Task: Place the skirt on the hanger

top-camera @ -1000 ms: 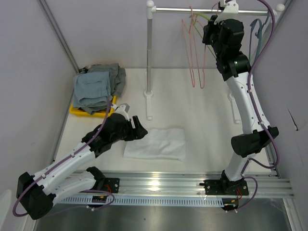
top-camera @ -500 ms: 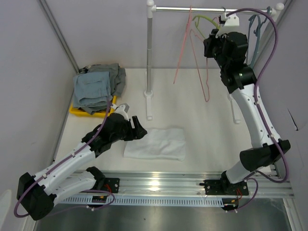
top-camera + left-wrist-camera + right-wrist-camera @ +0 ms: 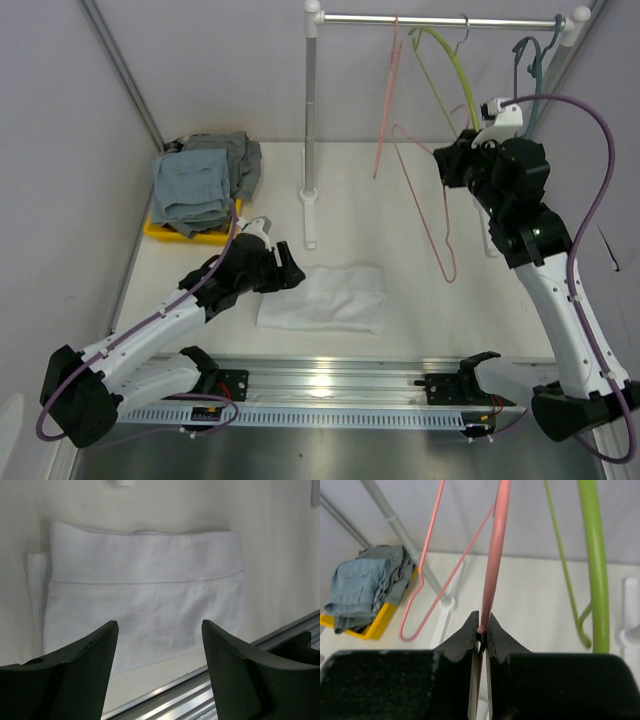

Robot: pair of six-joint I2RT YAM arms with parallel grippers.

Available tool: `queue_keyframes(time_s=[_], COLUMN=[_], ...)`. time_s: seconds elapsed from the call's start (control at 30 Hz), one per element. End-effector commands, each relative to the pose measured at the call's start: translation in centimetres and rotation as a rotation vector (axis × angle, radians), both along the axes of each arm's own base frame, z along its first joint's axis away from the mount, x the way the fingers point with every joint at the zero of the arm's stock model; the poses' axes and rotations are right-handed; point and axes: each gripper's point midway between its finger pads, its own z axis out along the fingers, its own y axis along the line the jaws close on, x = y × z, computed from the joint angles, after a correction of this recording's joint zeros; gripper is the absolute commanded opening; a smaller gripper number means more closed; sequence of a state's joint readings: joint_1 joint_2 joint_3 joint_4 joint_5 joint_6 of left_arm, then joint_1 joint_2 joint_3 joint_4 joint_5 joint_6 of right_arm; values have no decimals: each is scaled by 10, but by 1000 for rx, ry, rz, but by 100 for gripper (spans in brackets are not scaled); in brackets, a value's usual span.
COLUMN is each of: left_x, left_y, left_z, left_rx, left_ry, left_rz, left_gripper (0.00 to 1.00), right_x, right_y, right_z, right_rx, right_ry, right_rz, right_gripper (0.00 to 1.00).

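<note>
The right hand (image 3: pixel 481 631) is clamped on the wire of a pink hanger (image 3: pixel 496 555), carrying it tilted below the rail (image 3: pixel 350 18) for transfer to the garment. The left hand (image 3: pixel 159 630) hovers, fingers apart, above the folded white skirt (image 3: pixel 145 595), which lies flat on the tabletop (image 3: pixel 370 220), ready for a grasp.

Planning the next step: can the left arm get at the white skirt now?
Probably yes. The left claw is open and points straight at the skirt, close by, with nothing lying between them or on it.
</note>
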State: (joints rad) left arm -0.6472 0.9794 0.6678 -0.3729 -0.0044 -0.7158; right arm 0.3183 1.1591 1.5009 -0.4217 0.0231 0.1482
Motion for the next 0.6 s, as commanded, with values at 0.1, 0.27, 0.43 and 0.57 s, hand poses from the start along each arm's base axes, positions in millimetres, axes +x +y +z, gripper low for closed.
queue_keyframes(time_s=[0.1,0.27,0.43,0.57], left_x=[15,27,37,47], left_y=[37,55,62,62], left_z=[-13,-20,-43,-55], left_rx=[98,176,284,336], left_ry=[19,43,92,105], left_rz=[241,324,338,328], left_gripper=[73,67,67,66], right_x=[-57,-88,-96,-89], right_y=[22,59,98,114], right_z=[-76,-114,-171,-179], right_rx=[102,155,135,119], right_ry=[186,262,328,282], right_rz=[151,317,434,519], right_gripper=[0,0,0,0])
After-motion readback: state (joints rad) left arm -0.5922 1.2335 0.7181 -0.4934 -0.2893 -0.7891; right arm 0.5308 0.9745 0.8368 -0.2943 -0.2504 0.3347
